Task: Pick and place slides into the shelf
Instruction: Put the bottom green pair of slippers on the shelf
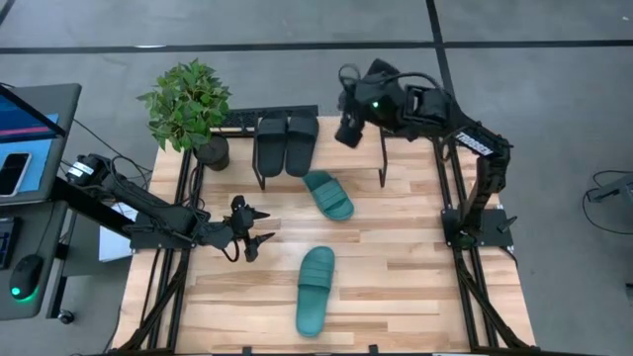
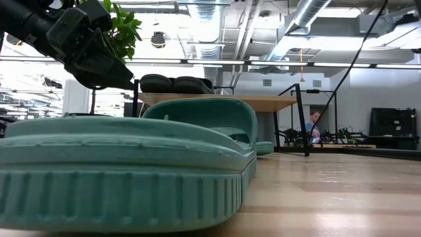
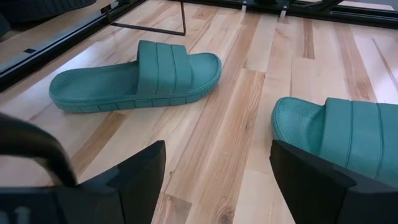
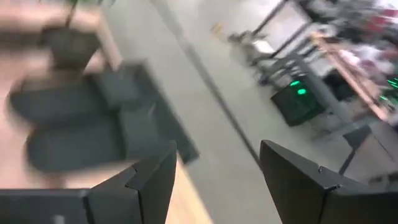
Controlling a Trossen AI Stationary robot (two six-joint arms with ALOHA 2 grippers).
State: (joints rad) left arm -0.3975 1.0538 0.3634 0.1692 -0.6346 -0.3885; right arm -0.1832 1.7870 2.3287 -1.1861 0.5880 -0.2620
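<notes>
Slides: two black [image 1: 286, 143] on the shelf [image 1: 346, 148], two teal [image 1: 316, 290] on the surface [image 1: 396, 267]. Left hand [image 1: 252, 229] and right hand [image 1: 348, 133] gape, empty.

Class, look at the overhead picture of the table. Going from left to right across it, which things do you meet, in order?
Potted plant → left gripper, open → two black slides on the shelf → right gripper, open.
</notes>
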